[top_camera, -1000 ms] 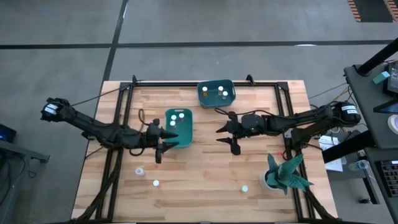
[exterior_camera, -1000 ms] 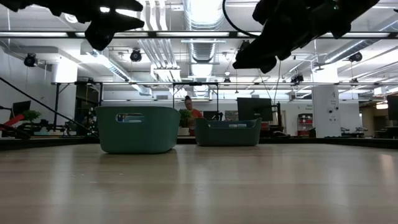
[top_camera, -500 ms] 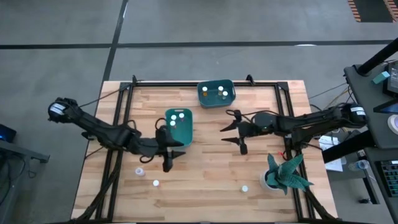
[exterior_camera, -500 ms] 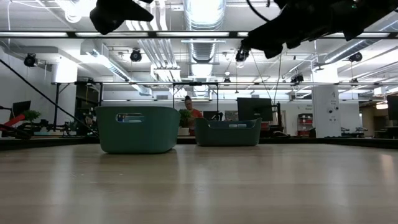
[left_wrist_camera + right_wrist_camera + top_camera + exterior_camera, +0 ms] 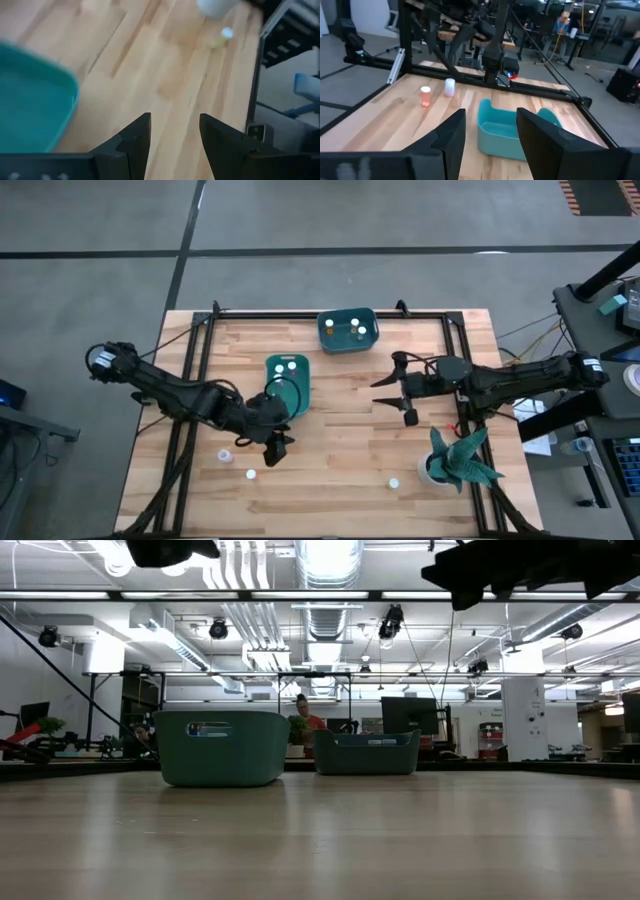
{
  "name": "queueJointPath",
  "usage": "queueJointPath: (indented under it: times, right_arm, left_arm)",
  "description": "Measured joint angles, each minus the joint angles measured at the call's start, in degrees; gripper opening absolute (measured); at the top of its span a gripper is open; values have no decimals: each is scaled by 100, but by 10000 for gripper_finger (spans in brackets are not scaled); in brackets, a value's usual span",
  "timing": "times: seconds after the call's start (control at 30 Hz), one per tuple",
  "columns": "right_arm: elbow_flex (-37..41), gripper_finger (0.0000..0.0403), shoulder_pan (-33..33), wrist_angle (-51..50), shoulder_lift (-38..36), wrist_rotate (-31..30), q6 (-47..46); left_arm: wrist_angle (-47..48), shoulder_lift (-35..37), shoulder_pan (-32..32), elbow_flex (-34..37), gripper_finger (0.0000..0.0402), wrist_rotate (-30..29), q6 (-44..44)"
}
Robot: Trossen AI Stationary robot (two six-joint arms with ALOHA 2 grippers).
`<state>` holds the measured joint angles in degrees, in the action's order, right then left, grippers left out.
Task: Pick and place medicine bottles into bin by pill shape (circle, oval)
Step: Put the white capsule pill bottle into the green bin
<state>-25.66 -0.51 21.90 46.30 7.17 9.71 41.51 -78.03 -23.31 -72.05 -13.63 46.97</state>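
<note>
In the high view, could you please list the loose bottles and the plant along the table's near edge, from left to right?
Pale bottle → white-capped bottle → third bottle → teal-leaved plant.

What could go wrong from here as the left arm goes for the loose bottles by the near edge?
1. The left end effector, open and empty, hangs right beside the near bin; a swing could knock it.
2. Two bottles stand close together; reaching for one may topple the other.
3. A third bottle sits beside the plant, so a grasp there could snag leaves. The right end effector hovers open mid-table.
</note>
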Motion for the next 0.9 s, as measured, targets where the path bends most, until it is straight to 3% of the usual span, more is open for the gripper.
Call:
queueJointPath:
  times: [0.2,0.43,0.63,0.9]
  right_arm:
    - [69,166,0,-14,-262,79,109]
    - [75,166,0,-41,-351,82,246]
    - [75,166,0,-53,-351,83,288]
    - [75,166,0,-56,-349,82,284]
  left_arm:
    - [1166,-264,2,-625,153,782,1213]
    - [2038,-495,-270,-720,153,1932,2554]
    - [2827,-622,-764,-715,153,2042,3412]
    - [4068,-733,-1235,-605,153,1560,4569]
